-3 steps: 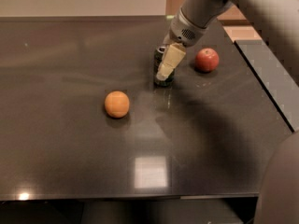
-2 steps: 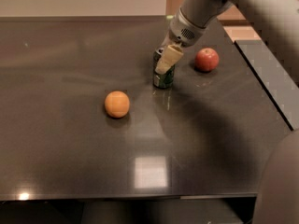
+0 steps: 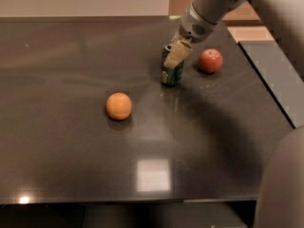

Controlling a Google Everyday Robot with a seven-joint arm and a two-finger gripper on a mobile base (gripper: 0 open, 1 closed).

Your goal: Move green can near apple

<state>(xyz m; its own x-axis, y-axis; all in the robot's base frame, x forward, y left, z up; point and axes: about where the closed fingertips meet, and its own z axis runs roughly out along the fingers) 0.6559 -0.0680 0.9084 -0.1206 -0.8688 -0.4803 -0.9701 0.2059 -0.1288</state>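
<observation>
The green can (image 3: 171,75) stands upright on the dark table (image 3: 71,165), right of the middle and towards the back. It is dark green with a silver top. The red apple (image 3: 210,61) lies on the table a short way to the can's right, apart from it. My gripper (image 3: 174,57) reaches down from the upper right and sits at the can's top, its pale tip covering the can's upper front. The lower half of the can shows below it.
An orange round fruit (image 3: 118,106) lies on the table to the left and nearer the front than the can. The table's right edge runs close behind the apple, with a grey surface (image 3: 278,75) beyond it. My arm fills the right side.
My gripper has shifted a little right at the can's top, so more of the can's lower part shows. The can has edged slightly right. Apple and orange have not moved.
</observation>
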